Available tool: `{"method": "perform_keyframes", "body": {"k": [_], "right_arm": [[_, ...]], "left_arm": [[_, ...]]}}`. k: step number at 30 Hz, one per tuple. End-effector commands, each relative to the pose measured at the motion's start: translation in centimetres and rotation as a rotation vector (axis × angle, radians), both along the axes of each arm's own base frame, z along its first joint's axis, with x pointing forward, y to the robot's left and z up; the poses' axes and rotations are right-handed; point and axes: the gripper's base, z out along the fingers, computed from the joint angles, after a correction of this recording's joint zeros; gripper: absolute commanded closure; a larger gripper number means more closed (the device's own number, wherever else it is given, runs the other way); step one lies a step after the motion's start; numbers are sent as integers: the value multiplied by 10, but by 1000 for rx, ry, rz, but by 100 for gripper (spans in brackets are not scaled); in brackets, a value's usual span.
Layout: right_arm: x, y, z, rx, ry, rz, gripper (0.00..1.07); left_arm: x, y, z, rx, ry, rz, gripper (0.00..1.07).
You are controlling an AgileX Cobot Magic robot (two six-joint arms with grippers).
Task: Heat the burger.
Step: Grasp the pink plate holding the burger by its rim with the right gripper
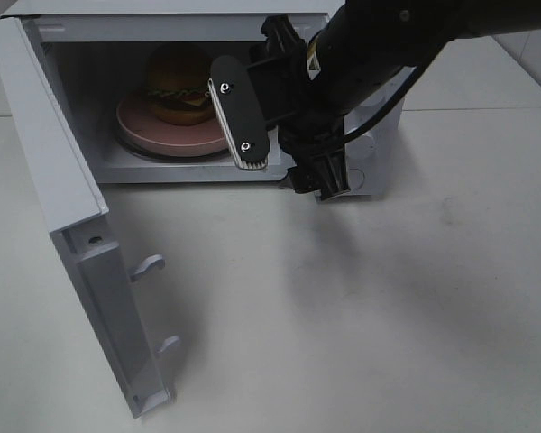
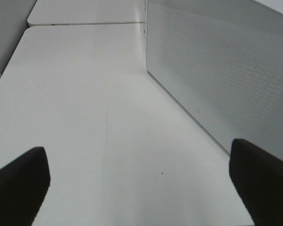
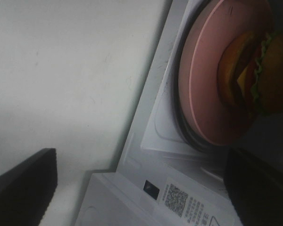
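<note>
Starting at the right gripper (image 1: pixel 279 144): jaws spread wide, nothing between them, parked just outside the mouth of the microwave (image 1: pixel 162 25), near the cavity's 4 o'clock corner. Released and empty, consistent with a load already set down. Rolled, with 1 finger up toward 10 o'clock and the other down toward 5 o'clock, a pose suited to backing straight out without catching the sill.

Outward at 10 o'clock from there, inside the cavity: the burger (image 1: pixel 176 86), upright, bun on top, seated on the pink plate (image 1: pixel 153 137) and touching nothing else. Plate near the middle of the cavity floor, back from the sill, presumably to clear the door and heat evenly.

Further out, toward 8 o'clock: the door (image 1: pixel 54 153), swung wide on its left hinge, 2 latch hooks showing on the inner face. Open for access; in need of shutting before any heating. At 3 o'clock of the cavity, the control panel (image 1: pixel 370 158), mostly hidden behind the arm.

Outside the high view altogether: the left gripper (image 2: pixel 137 160), likewise spread and empty, low over the table (image 2: pixel 85 94), just beside a perforated white panel (image 2: pixel 217 70) of the microwave. Side wall or door face: cannot tell which. Probably kept clear of the loading path yet near enough for the door.

Judged stage: loading finished, closing and starting not yet done.
</note>
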Motion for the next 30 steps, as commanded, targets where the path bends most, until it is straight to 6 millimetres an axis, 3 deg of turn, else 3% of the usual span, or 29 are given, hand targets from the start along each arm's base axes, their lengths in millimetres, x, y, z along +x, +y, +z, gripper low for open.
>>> {"method": "perform_keyframes", "body": {"k": [1, 13, 18, 30], "right_arm": [[8, 9, -6, 19, -12, 3, 17], [35, 30, -19, 51, -8, -32, 20], [56, 35, -32, 73, 17, -79, 21], [81, 56, -62, 76, 66, -109, 24]], "left_arm": [[-3, 0, -1, 2, -20, 2, 9], [-3, 0, -1, 2, -20, 2, 9], [-3, 0, -1, 2, -20, 2, 9], [-3, 0, -1, 2, -20, 2, 9]]}}
